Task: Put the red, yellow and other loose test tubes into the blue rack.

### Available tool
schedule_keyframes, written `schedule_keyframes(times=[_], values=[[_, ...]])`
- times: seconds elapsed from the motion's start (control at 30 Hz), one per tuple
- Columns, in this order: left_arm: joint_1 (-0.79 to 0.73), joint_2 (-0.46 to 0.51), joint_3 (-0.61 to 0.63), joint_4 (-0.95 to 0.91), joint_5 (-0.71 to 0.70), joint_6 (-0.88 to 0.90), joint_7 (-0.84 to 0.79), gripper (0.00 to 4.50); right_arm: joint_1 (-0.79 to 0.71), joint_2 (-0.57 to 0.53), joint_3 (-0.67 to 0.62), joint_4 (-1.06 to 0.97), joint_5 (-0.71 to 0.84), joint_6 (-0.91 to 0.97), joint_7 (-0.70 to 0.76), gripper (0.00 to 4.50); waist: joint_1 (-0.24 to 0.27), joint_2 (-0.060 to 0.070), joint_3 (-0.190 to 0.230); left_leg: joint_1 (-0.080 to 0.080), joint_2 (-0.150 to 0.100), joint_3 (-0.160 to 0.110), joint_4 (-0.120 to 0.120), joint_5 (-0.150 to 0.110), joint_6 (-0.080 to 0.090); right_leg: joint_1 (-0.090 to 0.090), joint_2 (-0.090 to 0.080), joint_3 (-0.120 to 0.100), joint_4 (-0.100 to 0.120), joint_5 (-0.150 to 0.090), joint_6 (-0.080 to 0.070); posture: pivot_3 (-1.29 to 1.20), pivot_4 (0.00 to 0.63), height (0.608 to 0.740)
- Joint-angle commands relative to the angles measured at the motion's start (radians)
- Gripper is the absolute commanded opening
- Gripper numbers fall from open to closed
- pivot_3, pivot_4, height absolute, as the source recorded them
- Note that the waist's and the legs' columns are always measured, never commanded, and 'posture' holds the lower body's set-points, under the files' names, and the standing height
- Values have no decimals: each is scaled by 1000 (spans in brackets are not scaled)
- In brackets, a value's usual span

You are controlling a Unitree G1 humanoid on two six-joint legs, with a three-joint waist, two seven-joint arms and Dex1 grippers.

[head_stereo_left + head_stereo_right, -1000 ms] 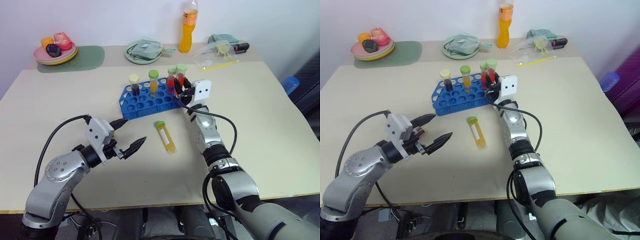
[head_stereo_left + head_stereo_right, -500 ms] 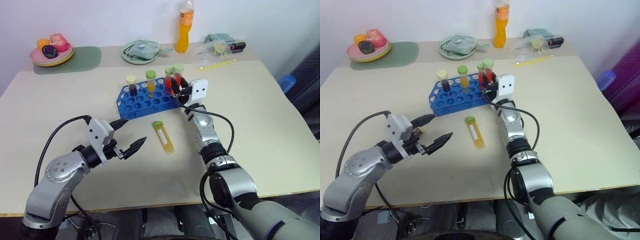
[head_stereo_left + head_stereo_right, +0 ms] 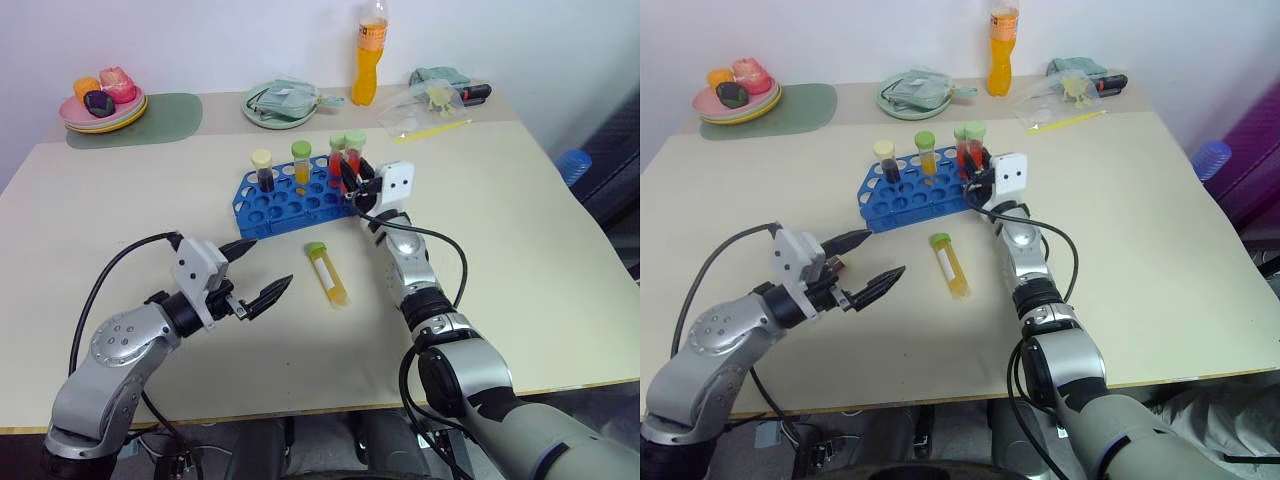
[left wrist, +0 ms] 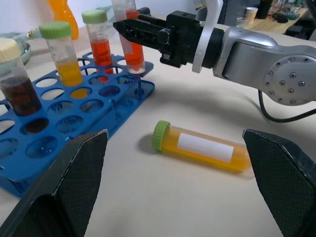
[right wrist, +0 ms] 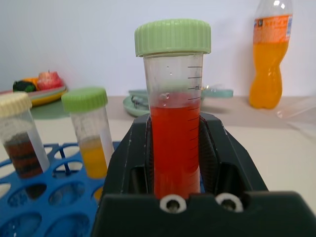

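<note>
The blue rack stands mid-table and holds a dark tube with a cream cap, a yellow tube and a red tube, both green-capped. My right gripper is shut on another red tube, upright at the rack's right end. Its lower end sits at a corner hole; how deep, I cannot tell. A loose yellow tube with a green cap lies on the table in front of the rack. My left gripper hovers open and empty to that tube's left.
Along the back edge are an orange drink bottle, a green plate with a cloth, pink plates with toy fruit on a green mat, and plastic bags. A blue object stands off the table's right side.
</note>
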Motion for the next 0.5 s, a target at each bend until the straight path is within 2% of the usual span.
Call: schedule_keyframes(times=[0.03, 0.1, 0.13, 0.27, 0.3, 0.37, 0.4, 0.5], values=[[7, -3, 14, -31, 1, -31, -1, 4500, -17, 14, -3, 1, -4, -15, 0, 739, 0, 0, 0, 0, 0, 0, 0, 0, 0, 0, 0, 0, 0, 0, 0, 0, 150, 729], [9, -2, 14, -32, 1, -33, 0, 4500, -20, 14, -9, 6, 1, -13, 0, 1785, 0, 0, 0, 0, 0, 0, 0, 0, 0, 0, 0, 0, 0, 0, 0, 0, 150, 729], [10, -2, 14, -32, 0, -34, 0, 4500, -21, 13, -12, 6, 2, -11, -3, 2107, 0, 0, 0, 0, 0, 0, 0, 0, 0, 0, 0, 0, 0, 0, 0, 0, 150, 729], [16, 0, 15, -35, 0, -36, 2, 4500, -9, 6, -7, -40, -3, -13, -1, 4198, 0, 0, 0, 0, 0, 0, 0, 0, 0, 0, 0, 0, 0, 0, 0, 0, 150, 729], [19, 0, 18, -36, 1, -38, 2, 4500, 0, -1, -4, -70, -4, -7, 2, 4470, 0, 0, 0, 0, 0, 0, 0, 0, 0, 0, 0, 0, 0, 0, 0, 0, 150, 729], [33, 10, 56, -41, -4, -36, 9, 4500, 69, -75, -13, -304, 43, 129, 61, 4470, 3, 1, 0, 0, 0, 0, 0, 0, 0, 0, 0, 0, 0, 0, 0, 0, 150, 729], [49, 19, 84, -41, -5, -38, 8, 4500, 112, -136, -17, -457, 87, 264, 110, 4470, 8, 1, 1, 0, 0, 0, 0, 0, 0, 0, -1, 0, 0, 0, 0, 0, 150, 729], [84, 39, 147, -21, -9, -48, -9, 4500, 192, -282, 10, -753, 144, 628, 189, 4470, 24, 2, 1, -1, -1, 0, 0, 0, 1, 0, -2, 0, -1, 0, 0, 0, 150, 729]])
